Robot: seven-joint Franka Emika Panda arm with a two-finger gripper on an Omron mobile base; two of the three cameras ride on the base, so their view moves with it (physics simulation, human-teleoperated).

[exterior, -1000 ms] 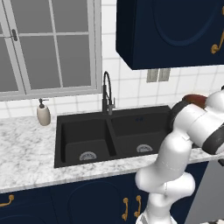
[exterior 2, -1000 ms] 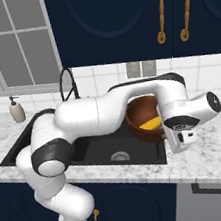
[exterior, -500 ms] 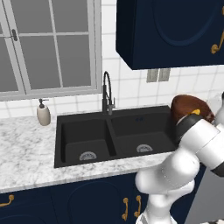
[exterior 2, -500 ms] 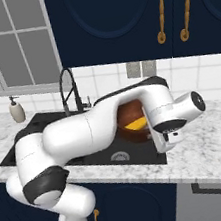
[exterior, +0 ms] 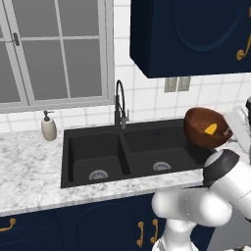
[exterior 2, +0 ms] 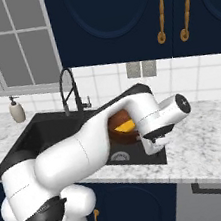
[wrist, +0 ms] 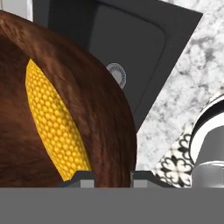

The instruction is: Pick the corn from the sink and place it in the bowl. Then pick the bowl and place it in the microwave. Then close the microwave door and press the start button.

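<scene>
Gripper (wrist: 112,175) jaws nearly closed, pinching bowl (wrist: 100,109) rim; corn (wrist: 54,127) lies inside bowl.

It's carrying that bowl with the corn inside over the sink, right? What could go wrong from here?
1. The end effector pinches only the rim of the round reddish-brown wooden bowl, which hangs tilted above the black double-basin sink. The bowl might slip or twist in such a narrow grip.
2. The yellow corn cob lies loose against the tilted wall, so it may slide or roll out.
3. The bent white arm sits close to the bowl and could bump it.
</scene>
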